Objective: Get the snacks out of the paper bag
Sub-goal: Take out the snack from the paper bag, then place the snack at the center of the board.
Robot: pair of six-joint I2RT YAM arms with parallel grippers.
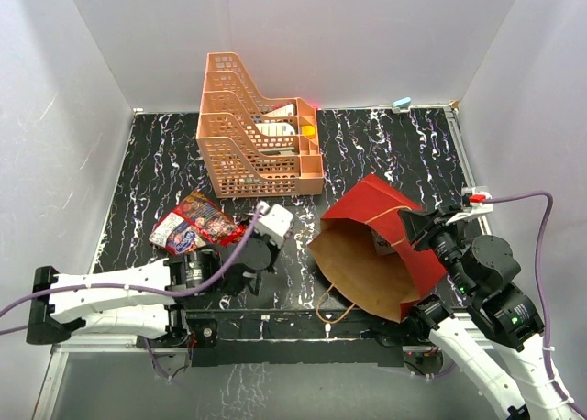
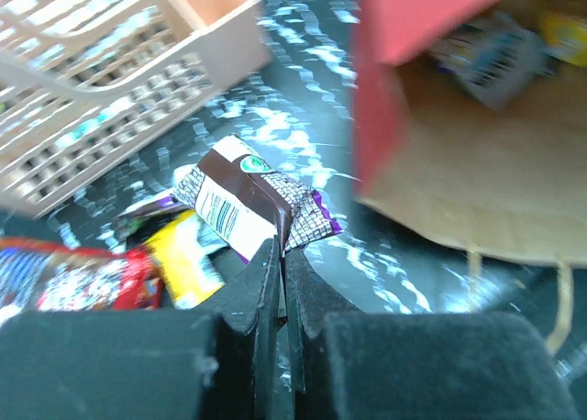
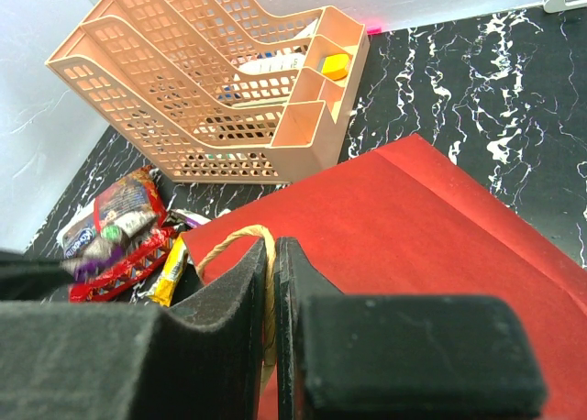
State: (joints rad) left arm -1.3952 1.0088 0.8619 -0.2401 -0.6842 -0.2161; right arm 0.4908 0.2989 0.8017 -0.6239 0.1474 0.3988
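The paper bag [image 1: 367,264] lies on its side, dark red outside and brown inside, with its mouth turned toward the left arm. My right gripper [image 3: 272,250] is shut on the bag's cord handle [image 3: 234,239] at the upper rim, seen in the top view as the right gripper [image 1: 410,223]. My left gripper [image 2: 282,255] is shut on the edge of a brown and purple packet [image 2: 252,200], just left of the bag's mouth. A yellow packet [image 2: 183,255] and the large red bag [image 1: 188,226] lie to the left on the table. More snacks [image 2: 491,53] show inside the paper bag [image 2: 459,182].
An orange lattice tray rack [image 1: 252,136] holding small items stands at the back, behind the red bag and the left gripper [image 1: 257,241]. White walls close in the black marbled table [image 1: 394,154] on three sides. A small light blue object [image 1: 401,102] lies at the back right edge.
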